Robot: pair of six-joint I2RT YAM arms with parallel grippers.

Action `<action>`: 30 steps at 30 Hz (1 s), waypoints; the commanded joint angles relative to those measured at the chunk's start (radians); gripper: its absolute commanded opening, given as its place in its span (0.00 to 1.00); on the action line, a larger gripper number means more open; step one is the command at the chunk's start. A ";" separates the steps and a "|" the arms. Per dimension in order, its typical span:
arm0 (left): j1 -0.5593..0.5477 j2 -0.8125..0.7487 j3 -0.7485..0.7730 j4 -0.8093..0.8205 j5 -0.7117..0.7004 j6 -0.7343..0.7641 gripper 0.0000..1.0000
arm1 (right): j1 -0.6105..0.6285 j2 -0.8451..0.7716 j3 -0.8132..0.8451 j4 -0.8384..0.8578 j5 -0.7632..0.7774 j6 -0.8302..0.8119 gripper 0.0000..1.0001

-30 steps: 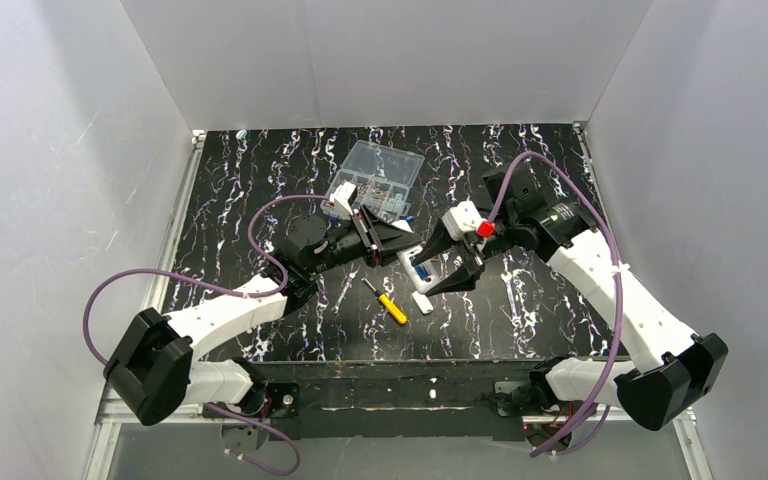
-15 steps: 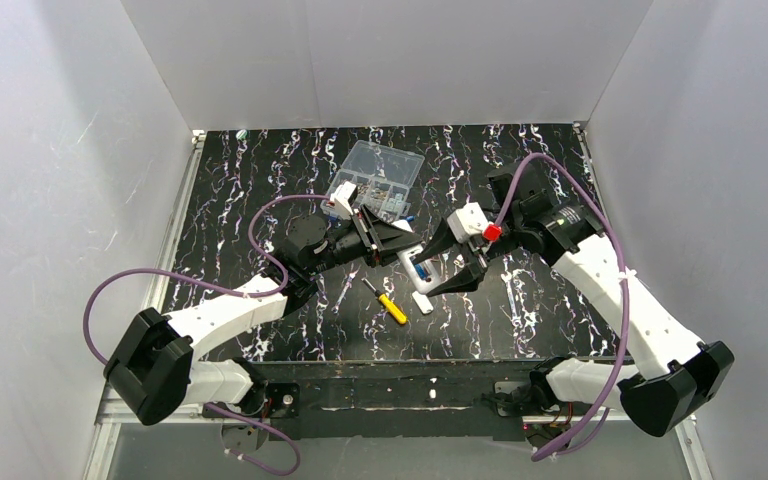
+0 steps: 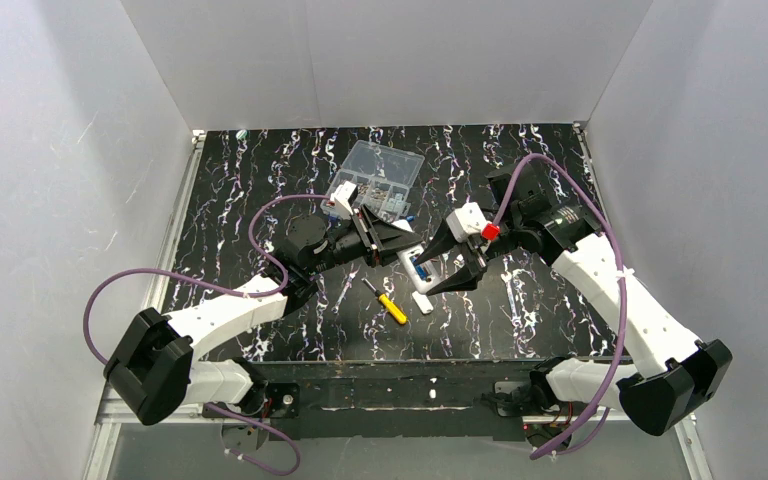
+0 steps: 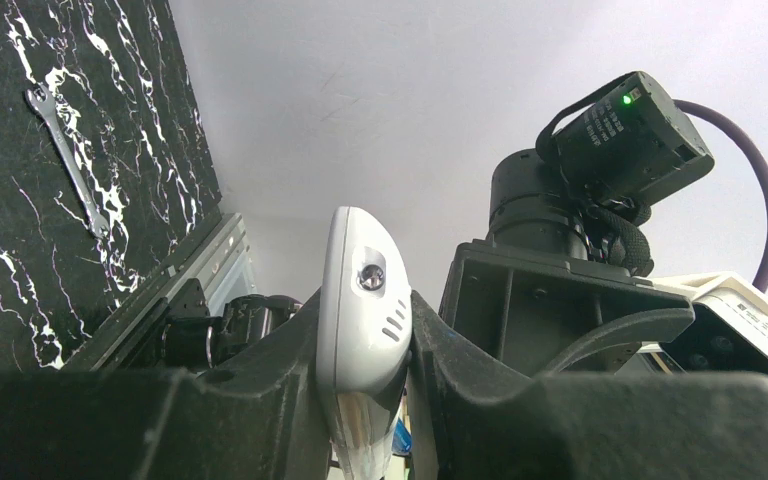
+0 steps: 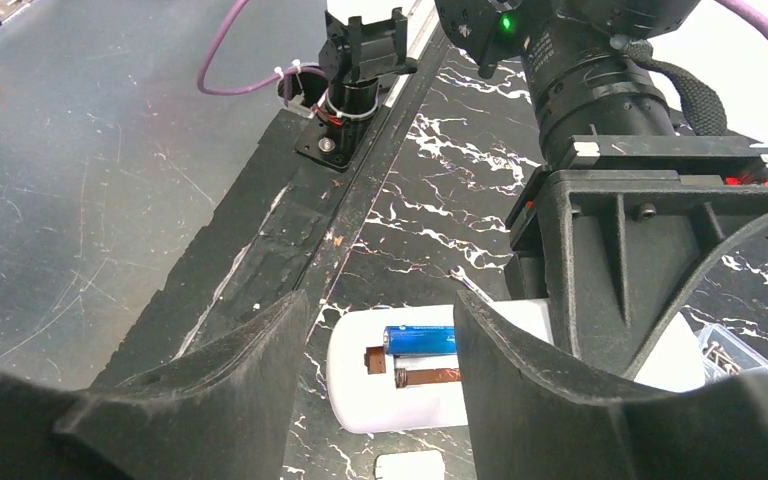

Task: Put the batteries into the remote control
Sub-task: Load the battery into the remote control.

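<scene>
Clamping white remote control (image 5: 400,398), left hand (image 4: 364,318) bares one seated battery (image 5: 420,339); right hand (image 5: 380,325) spread.

Bright, even light; blurred near foreground

No word, brand, number or sign can be read anywhere, neither on the remote control (image 5: 400,392) nor on the battery (image 5: 420,339) in it.

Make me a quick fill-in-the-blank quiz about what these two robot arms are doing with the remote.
The left hand grips the remote control; the right hand is ___, holding nothing.
Inside the remote control lies ___ blue battery.
The screwdriver has a ___ handle.
Missing words: open; one; yellow.
</scene>
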 commanded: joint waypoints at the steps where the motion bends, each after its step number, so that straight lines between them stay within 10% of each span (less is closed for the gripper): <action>1: -0.004 -0.020 0.045 0.099 0.032 0.001 0.00 | -0.008 0.012 -0.001 -0.002 -0.018 -0.007 0.62; 30: -0.002 -0.016 0.062 0.094 0.041 -0.003 0.00 | -0.023 0.082 0.053 -0.125 -0.045 -0.095 0.48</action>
